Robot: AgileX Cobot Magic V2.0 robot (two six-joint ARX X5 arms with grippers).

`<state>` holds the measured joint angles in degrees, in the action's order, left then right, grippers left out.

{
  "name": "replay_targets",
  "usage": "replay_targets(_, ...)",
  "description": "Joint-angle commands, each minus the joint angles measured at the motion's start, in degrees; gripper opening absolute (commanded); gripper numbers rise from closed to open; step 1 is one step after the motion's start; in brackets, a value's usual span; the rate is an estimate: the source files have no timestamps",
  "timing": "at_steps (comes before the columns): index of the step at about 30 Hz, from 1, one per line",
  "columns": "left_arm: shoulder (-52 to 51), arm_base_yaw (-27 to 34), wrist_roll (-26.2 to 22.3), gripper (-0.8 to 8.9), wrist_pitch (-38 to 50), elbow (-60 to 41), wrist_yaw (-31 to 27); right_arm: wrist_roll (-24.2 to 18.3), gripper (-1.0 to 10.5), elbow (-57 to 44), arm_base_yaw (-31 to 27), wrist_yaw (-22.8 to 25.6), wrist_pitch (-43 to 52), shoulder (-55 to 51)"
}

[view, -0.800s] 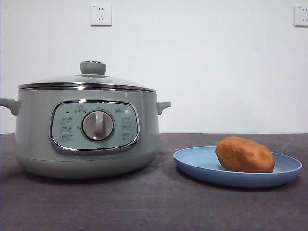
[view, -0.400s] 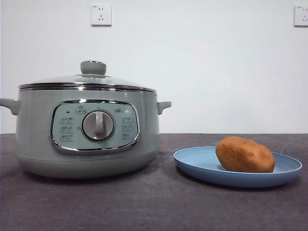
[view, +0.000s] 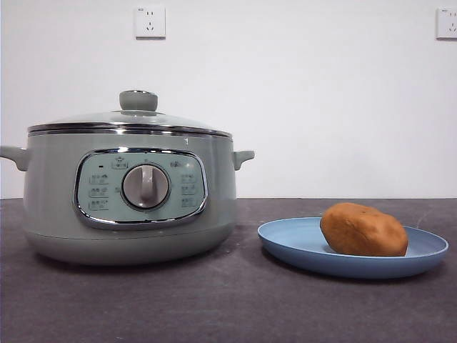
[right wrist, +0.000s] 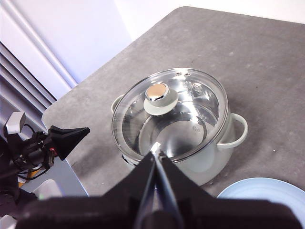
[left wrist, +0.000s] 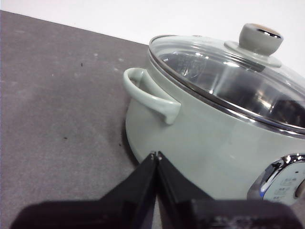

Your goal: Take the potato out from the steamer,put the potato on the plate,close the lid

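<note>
- Steamer (view: 128, 193) stands on the dark grey table (view: 228, 307), on the left in the front view, control panel and dial facing the camera.
- Lid (view: 128, 121) sits seated on the steamer rim, level; pale-green knob (view: 138, 100) on top. Through the glass, the right wrist view shows a bare shiny pot interior.
- Plate (view: 300, 246) lies flat on the table, beside the steamer on its right in the front view, apart from it.
- Potato (view: 363, 229) rests on the plate, lying on its long side, toward the plate's right half.
- Left gripper (left wrist: 155, 155): low beside the steamer's side wall, below the side handle (left wrist: 150, 93), not touching the pot; jaws pressed together, nothing between them.
- Right gripper (right wrist: 156, 149): high above the table, looking down on the lid and the plate's edge (right wrist: 267, 195); jaws together, empty.
- Left gripper also shows in the right wrist view as a black wedge beside the steamer.
- No arm appears in the front view.
- Two wall sockets (view: 150, 21) on the white wall behind.
</note>
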<state>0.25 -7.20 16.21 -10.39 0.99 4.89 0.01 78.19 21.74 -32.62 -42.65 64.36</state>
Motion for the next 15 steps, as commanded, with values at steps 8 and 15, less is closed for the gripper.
replay_targets(8, -0.1, 0.2, 0.3, -0.01, 0.2, -0.8, -0.3, -0.3, 0.0, 0.2, 0.0, 0.0, 0.2, 0.1)
replay_targets(15, -0.1, 0.2, 0.3, -0.01, 0.2, -0.8, -0.3, -0.3, 0.0, 0.2, 0.0, 0.0, 0.2, 0.1)
